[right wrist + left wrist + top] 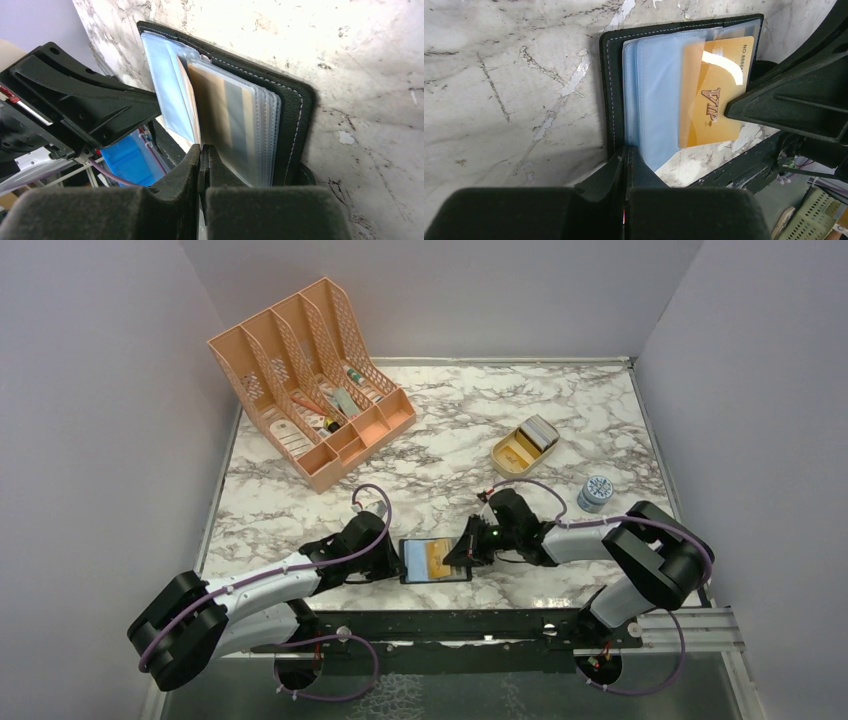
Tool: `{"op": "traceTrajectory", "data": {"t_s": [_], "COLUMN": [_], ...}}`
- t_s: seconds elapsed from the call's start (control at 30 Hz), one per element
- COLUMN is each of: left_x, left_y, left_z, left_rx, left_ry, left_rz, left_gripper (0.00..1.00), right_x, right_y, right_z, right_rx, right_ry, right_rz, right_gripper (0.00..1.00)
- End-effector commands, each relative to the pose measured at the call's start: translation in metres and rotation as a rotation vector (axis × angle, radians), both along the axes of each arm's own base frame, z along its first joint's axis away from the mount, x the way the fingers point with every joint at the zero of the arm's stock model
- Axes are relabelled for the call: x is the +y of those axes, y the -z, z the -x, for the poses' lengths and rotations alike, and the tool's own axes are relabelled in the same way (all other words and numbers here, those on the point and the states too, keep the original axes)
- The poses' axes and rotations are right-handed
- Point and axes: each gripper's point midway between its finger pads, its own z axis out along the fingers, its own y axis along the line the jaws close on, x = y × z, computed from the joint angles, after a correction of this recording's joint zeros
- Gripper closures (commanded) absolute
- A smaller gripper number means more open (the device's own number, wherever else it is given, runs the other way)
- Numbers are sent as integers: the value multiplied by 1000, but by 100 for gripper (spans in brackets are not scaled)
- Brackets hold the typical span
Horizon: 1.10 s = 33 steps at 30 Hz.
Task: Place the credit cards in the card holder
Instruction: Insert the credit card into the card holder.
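My left gripper (626,150) pinches the open card holder (412,562), lower centre of the top view; my right gripper (202,150) clamps 1 gold card (714,95), half in. A skewed push could buckle its sleeve (659,90).

Glossy card (713,95), matt leather-like card holder (611,90)

Lab test cell: marble-print table (440,440) boxed in by plain pale walls (100,420), two cabled robot arms (260,585) bolted to a metal rail (450,625) up front
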Motion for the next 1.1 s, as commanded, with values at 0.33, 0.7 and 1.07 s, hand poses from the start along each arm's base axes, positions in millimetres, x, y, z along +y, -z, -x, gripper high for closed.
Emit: {"op": "traceTrajectory", "data": {"t_s": [0.33, 0.7, 1.07], "left_x": [-3, -4, -4], "left_y": [4, 3, 3], "left_z": [11, 11, 12], "left_rx": [34, 32, 36], "left_ry": [30, 35, 33], "left_rz": [21, 25, 31], "left_gripper": [99, 99, 99], "right_x": [5, -4, 15], "right_y": [5, 7, 6], "right_z": [0, -8, 10], "right_rx": [-17, -68, -29], "right_ry": [-9, 43, -45], "right_rz": [0, 57, 18], "right_gripper": [99, 99, 95]}}
